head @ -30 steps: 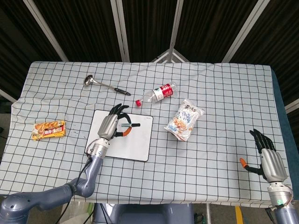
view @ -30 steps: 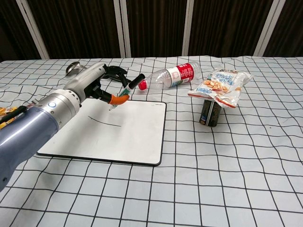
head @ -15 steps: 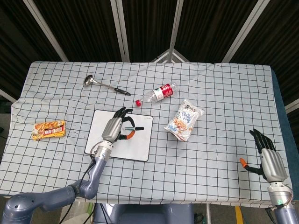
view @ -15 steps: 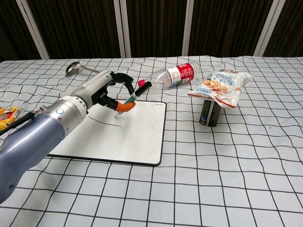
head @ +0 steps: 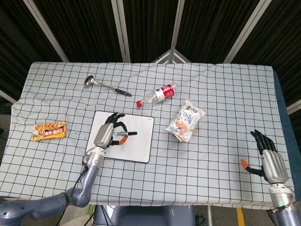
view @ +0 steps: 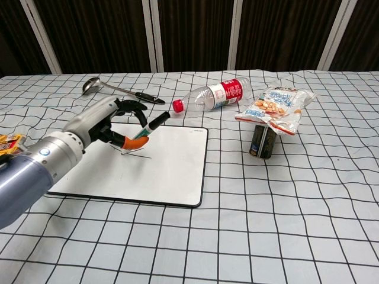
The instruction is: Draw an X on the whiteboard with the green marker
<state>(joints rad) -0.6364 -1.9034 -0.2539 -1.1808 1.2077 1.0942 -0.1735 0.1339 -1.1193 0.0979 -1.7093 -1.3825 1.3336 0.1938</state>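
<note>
The whiteboard (head: 139,141) lies flat on the checked cloth, left of centre. My left hand (head: 105,135) hovers over its left half and pinches the green marker (head: 128,133). In the chest view the marker (view: 151,123) slants down to the left, its tip at the whiteboard (view: 172,168), its dark cap end up. A thin dark stroke (view: 143,157) runs across the board just right of the tip. My left hand (view: 102,122) hides part of it. My right hand (head: 270,160) hovers at the near right table edge, fingers spread, holding nothing.
A ladle (head: 103,85) lies behind the board. A plastic bottle (head: 157,94) with a red label lies at the back centre. A snack bag (head: 186,120) sits right of the board, on top of a dark can (view: 261,141). A flat snack packet (head: 49,130) lies at far left.
My left hand has carried the marker leftward and nearer to me over the board. The marker tip now sits lower and further left. The right hand has not moved.
</note>
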